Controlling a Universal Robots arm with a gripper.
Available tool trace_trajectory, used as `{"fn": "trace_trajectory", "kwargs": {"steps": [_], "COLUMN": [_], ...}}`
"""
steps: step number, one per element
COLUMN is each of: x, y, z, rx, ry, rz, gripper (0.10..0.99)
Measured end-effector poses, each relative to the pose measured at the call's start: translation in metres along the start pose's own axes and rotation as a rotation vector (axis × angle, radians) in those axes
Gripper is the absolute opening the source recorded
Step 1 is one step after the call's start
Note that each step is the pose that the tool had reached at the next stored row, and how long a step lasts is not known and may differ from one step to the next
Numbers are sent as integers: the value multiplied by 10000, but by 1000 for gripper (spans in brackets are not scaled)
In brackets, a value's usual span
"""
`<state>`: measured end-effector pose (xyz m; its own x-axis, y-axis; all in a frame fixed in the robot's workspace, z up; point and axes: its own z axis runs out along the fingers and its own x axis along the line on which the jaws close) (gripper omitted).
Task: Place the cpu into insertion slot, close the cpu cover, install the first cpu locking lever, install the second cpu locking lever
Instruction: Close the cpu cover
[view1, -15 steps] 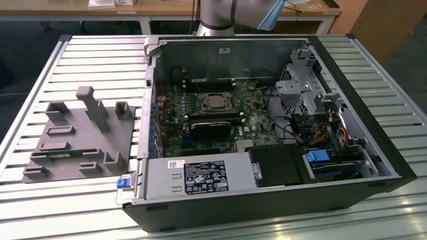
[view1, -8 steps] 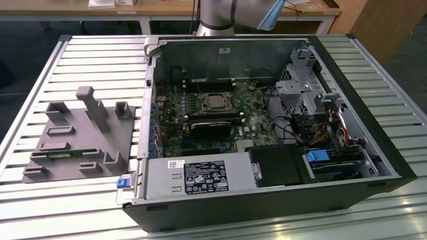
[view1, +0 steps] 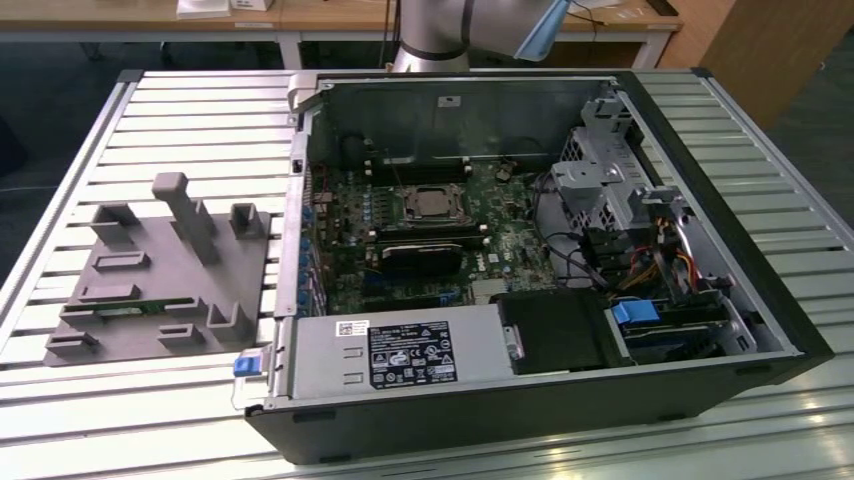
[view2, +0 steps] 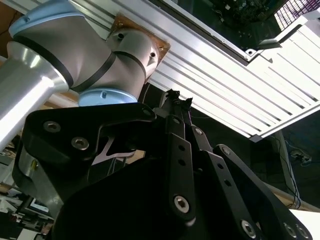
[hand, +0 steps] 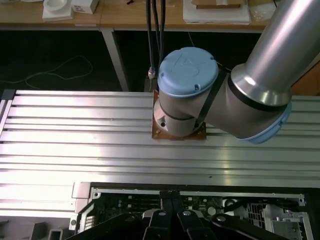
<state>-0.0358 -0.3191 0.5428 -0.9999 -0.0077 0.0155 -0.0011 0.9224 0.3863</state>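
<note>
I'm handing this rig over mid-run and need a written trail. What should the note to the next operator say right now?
Gripper: shut, nothing seen between the fingers. In the first wrist view it hangs over the computer case edge nearest the arm's base, touching nothing.
Insertion slot: on the motherboard, mid-case, with silvery metal around a darker centre.
Cpu, cpu cover, levers: I cannot tell whether the cpu is seated, the cover is down or the levers are locked.
Done: nothing I can confirm.
Left: all four steps count as unconfirmed.
</note>
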Motion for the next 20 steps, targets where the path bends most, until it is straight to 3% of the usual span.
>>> {"fn": "trace_trajectory", "kwargs": {"steps": [9,20], "x": [-1,-3], "y": [-7,-83], "z": [17,178], "rx": [53,106], "ry": [1,0], "rz": [1,1], "gripper": [102,102]}}
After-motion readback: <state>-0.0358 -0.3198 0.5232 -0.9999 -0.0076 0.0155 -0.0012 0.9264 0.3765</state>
